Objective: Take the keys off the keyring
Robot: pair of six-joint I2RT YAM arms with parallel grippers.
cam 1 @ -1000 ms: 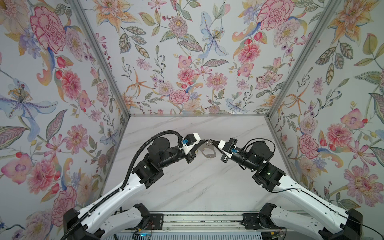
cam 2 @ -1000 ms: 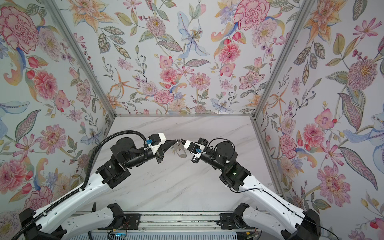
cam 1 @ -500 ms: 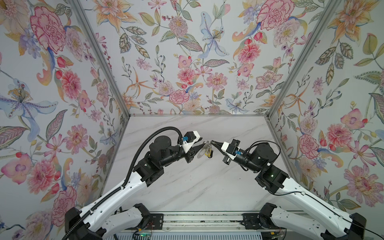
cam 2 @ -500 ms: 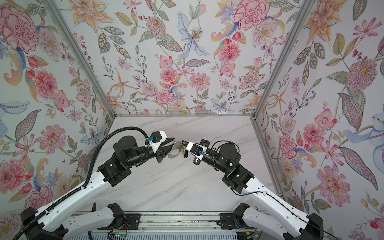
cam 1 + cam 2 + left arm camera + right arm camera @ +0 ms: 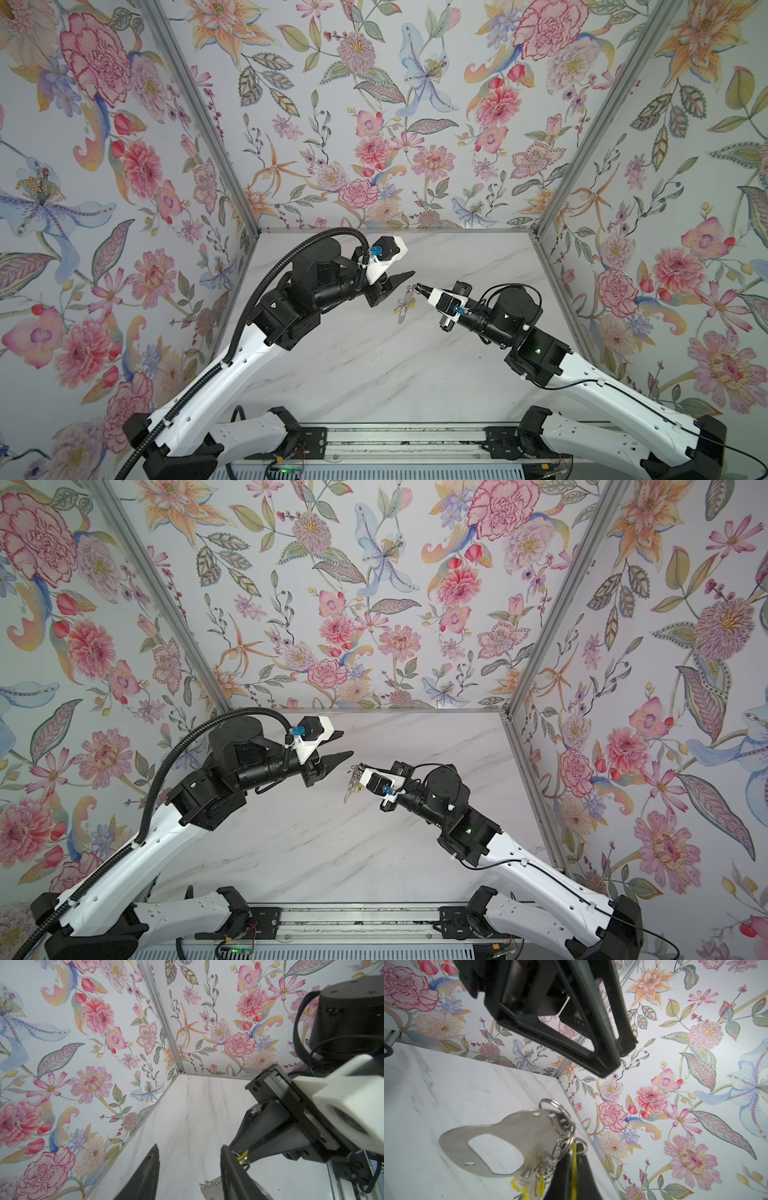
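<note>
Left arm is raised from its near base, elbow bent, forearm aimed across the marble tabletop (image 5: 374,365) toward the middle. Left gripper (image 5: 397,279) is seen open: in the left wrist view its two dark fingers (image 5: 149,1167) are spread and nothing is held between them. It is moving just beside the hanging bunch, not touching it.

Right arm is mirrored from the other side, elbow bent, wrist levelled and pointed at the left gripper. Right gripper (image 5: 419,286) is clamped tight; a yellow tag from the keys (image 5: 532,1178) is pinched between its tips, as shown in both wrist views.

The keyring (image 5: 517,1126) is hung from that pinch by small wire rings (image 5: 562,1126), flat plate tilted, its big rounded opening turned away from the gripper. In both top views it is seen dangling under the right fingertips, between the two grippers, near the table's centre (image 5: 351,785). The remaining keys are bunched against the plate, right by the right fingers. Contact with the tabletop is absent.
</note>
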